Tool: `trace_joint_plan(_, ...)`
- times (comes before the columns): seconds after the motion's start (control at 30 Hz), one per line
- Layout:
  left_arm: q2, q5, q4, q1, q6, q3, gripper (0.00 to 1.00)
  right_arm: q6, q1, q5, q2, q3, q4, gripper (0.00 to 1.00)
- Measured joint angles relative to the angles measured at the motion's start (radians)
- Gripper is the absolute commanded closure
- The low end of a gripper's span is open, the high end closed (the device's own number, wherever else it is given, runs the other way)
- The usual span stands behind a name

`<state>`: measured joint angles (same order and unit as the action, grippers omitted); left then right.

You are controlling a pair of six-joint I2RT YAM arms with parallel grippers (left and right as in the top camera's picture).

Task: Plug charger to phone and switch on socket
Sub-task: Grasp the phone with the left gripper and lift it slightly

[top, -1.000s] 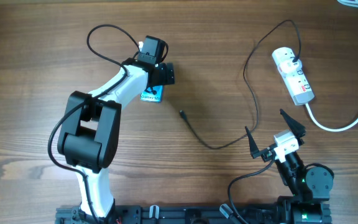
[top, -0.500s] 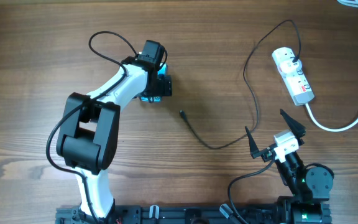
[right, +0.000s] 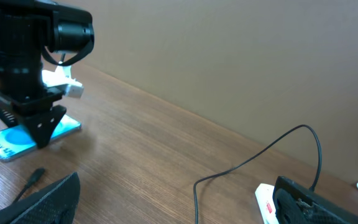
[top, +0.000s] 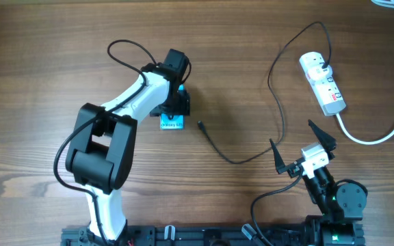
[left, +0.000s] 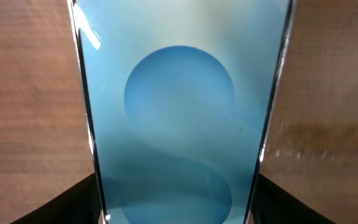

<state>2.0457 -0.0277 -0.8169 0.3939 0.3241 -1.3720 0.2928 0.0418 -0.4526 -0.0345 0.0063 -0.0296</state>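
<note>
Progress looked slight, judged by how things lay. Toward the left of the wooden table [top: 33, 82], the phone [top: 172, 124] lay flat with its screen up and lit teal. Its lettered bottom edge peeked out from under the left arm [top: 125, 102]. Just to the right of the phone, and apart from it, the light-tipped connector [top: 201, 125] of the charger [top: 237, 161] rested on the wood, not in the port. From there the black cable sagged toward the front, looped up and ran to the socket [top: 322, 83] at the far right. Its other end appeared to be plugged in there, near the thick white cord [top: 368, 140]. The switches could not be made out at this size, so I could not tell whether the strip was on. I took it that both the plugging-in and the switching were left to do.

The left gripper [top: 175, 106] stood directly over the phone. In its wrist view the screen filled the middle of the frame and the dark fingers [left: 73, 202] showed at the bottom corners, one beside each long edge. The jaws therefore straddled the phone at about its width, but I could not tell whether they pinched it or only bracketed it. The right gripper [top: 290, 132] hovered near the front right, well apart from the connector and short of the socket. Its jaws were spread wide and held nothing.
</note>
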Motion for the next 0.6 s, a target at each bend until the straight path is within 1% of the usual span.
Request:
trace_joint_plan(0.03, 0.000, 0.000, -0.018, 0.006, -0.003, 0.000, 0.00, 0.000, 0.000, 0.000, 0.000, 0.000, 0.000, 0.00)
trace_joint_plan(0.1, 0.000, 0.011, -0.048, 0.019, 0.002, 0.002, 0.00, 0.000, 0.000, 0.000, 0.000, 0.000, 0.000, 0.00)
trace_joint_plan(0.17, 0.000, 0.007, -0.026, 0.022, 0.003, 0.003, 0.00, 0.000, 0.000, 0.000, 0.000, 0.000, 0.000, 0.00)
trace_joint_plan(0.27, 0.000, -0.005, 0.048, 0.021, 0.003, 0.003, 0.00, 0.000, 0.000, 0.000, 0.000, 0.000, 0.000, 0.00)
trace_joint_plan(0.4, 0.000, -0.007, 0.059, 0.021, 0.003, 0.003, 0.00, 0.000, 0.000, 0.000, 0.000, 0.000, 0.000, 0.00)
trace_joint_plan(0.43, 0.000, -0.008, 0.059, 0.021, 0.003, 0.003, 0.01, 0.000, 0.000, 0.000, 0.000, 0.000, 0.000, 0.00)
trace_joint_plan(0.5, 0.000, -0.008, 0.058, 0.021, 0.003, 0.003, 0.09, 0.000, 0.000, 0.000, 0.000, 0.000, 0.000, 0.00)
trace_joint_plan(0.53, 0.000, -0.011, 0.054, 0.021, -0.001, 0.003, 0.10, 0.000, 0.000, 0.000, 0.000, 0.000, 0.000, 0.00)
trace_joint_plan(0.57, 0.000, -0.011, 0.043, 0.020, -0.003, 0.003, 0.10, 0.000, 0.000, 0.000, 0.000, 0.000, 0.000, 0.00)
trace_joint_plan(0.6, 0.000, -0.011, 0.032, 0.020, -0.005, 0.003, 0.07, 0.000, 0.000, 0.000, 0.000, 0.000, 0.000, 0.00)
